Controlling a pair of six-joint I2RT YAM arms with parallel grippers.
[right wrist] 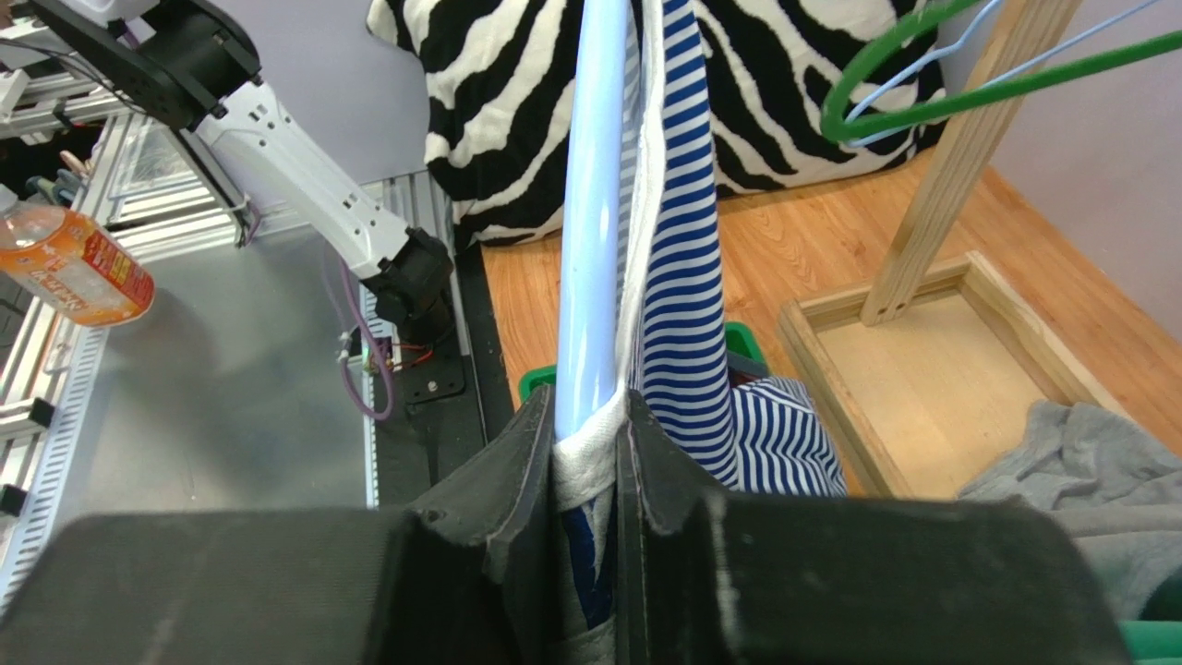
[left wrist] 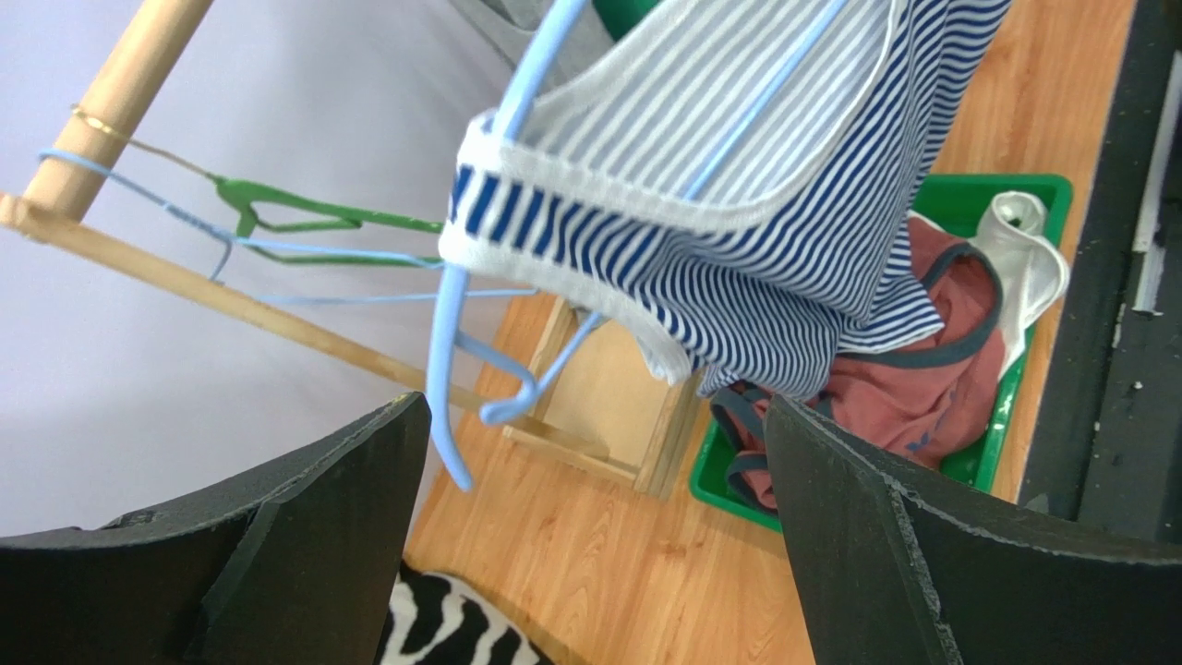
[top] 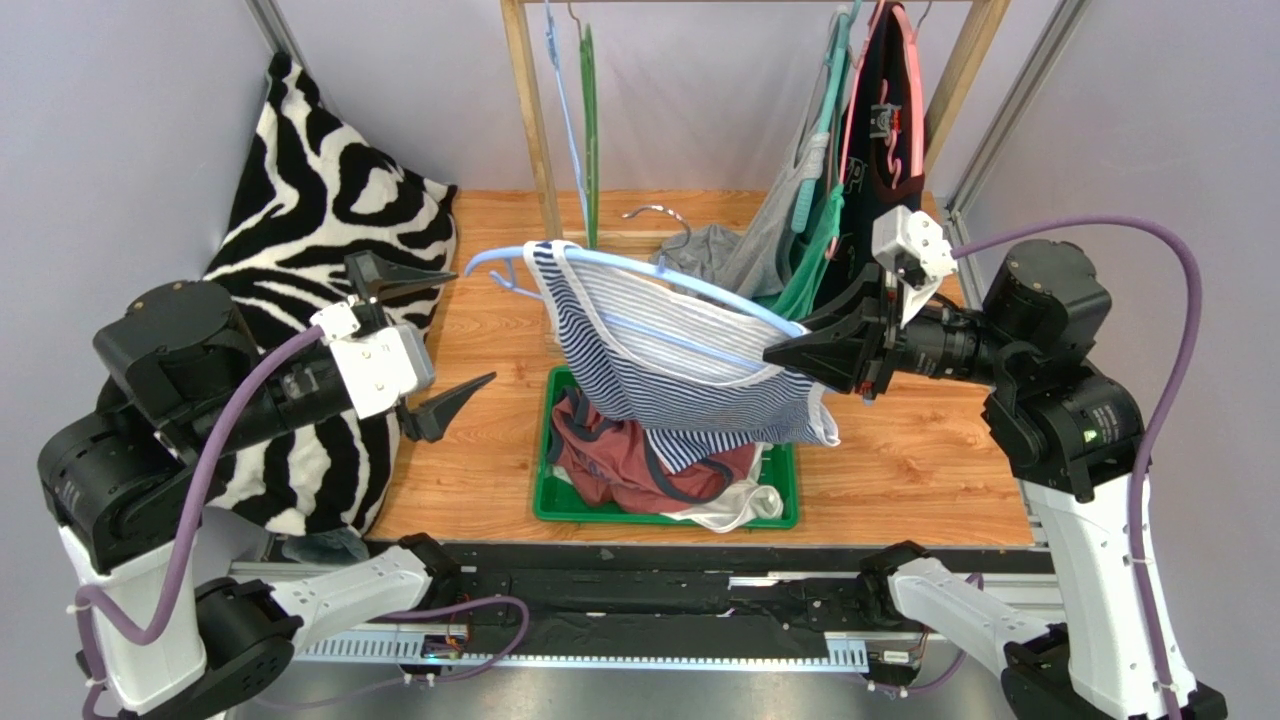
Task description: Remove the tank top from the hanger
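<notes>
At the near edge of the counter point(top: 932, 450) a green bin point(top: 550, 507) stands under the tank top point(top: 661, 360). Right tool point(top: 781, 353) clenches the hanger point(top: 706, 293); left tool point(top: 469, 327) is released.

At centre-left of the top view, open air above the bare table point(top: 466, 458) lies between the wide-spread left gripper point(top: 472, 327) and the hanger point(top: 631, 267)'s hook end. The zebra cushion point(top: 316, 195) crowds the left edge. The rack post point(top: 534, 135) and hung garments point(top: 842, 150) block the top. A heaped green bin point(top: 550, 503) fills the space under the tank top point(top: 676, 368).
</notes>
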